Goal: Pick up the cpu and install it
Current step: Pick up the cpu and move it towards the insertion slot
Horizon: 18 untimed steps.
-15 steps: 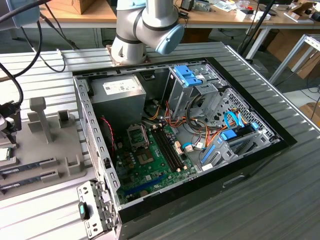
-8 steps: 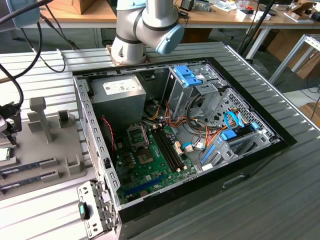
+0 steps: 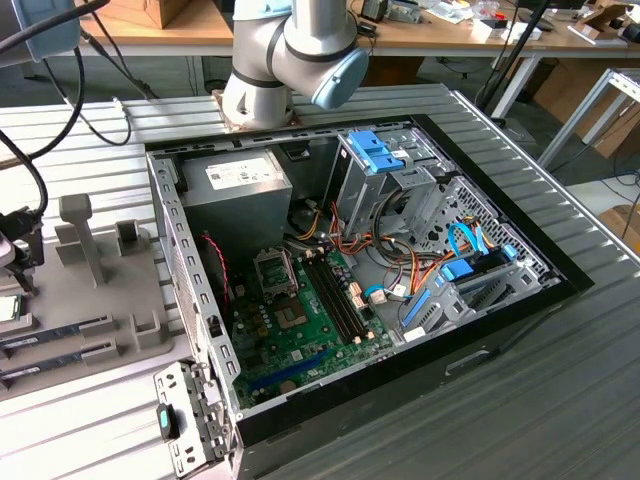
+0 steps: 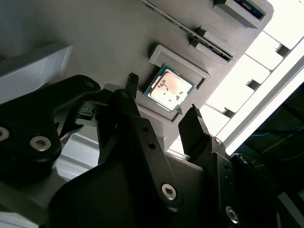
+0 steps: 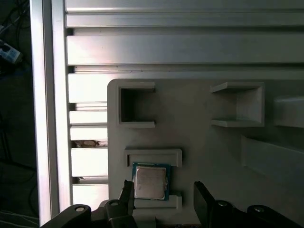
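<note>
Black and spread wide, the gripper is hanging over the cpu, holding nothing. The cpu is lying in a pocket of the grey tray. One finger is sitting closer to it than the other, so a squeeze could be tipping it, or a finger could be catching the pocket's raised wall. The cpu's silvery top is looking smooth and slippery, with a thin green rim; the tray is looking like dull, hard plastic.
</note>
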Tool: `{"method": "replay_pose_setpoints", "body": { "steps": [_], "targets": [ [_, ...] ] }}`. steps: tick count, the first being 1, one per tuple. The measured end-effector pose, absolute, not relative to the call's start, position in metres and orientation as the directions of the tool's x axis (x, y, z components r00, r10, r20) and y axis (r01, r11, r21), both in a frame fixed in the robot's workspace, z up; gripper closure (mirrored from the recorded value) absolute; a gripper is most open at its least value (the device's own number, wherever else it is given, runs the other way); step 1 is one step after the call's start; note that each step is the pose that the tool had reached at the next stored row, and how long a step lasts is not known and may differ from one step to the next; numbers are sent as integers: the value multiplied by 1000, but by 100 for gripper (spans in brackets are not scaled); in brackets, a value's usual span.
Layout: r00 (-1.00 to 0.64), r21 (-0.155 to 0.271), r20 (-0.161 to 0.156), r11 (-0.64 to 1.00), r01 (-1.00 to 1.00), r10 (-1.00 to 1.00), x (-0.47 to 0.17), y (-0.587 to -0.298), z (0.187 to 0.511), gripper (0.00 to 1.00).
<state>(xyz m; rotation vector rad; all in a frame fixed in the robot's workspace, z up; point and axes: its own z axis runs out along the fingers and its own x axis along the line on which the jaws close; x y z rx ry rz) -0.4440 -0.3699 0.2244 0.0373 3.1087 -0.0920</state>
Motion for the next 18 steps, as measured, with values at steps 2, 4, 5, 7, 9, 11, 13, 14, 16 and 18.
{"method": "replay_pose_setpoints", "body": {
  "steps": [2,4,5,7,9,11,13,14,16,18],
  "targets": [
    [-999,-59,-32,998,25,23,-444,-370,224,38],
    [-999,-59,-32,998,25,23,-444,-371,224,38],
    [-999,-59,-32,998,25,23,-444,-371,224,38],
    [-999,-59,-32,998,25,23,-444,-371,223,38],
    [-999,-59,-32,998,25,23,-444,-371,223,38],
    [-999,-59,-32,998,25,23,-444,-371,223,38],
    [-999,-59,-32,998,25,23,-444,-372,222,38],
    [-999,-59,-32,998,25,23,-444,-372,222,38],
    [-999,-59,-32,998,25,23,-444,-372,222,38],
    [-999,-59,-32,998,25,23,-444,-372,222,38]
  ]
}}
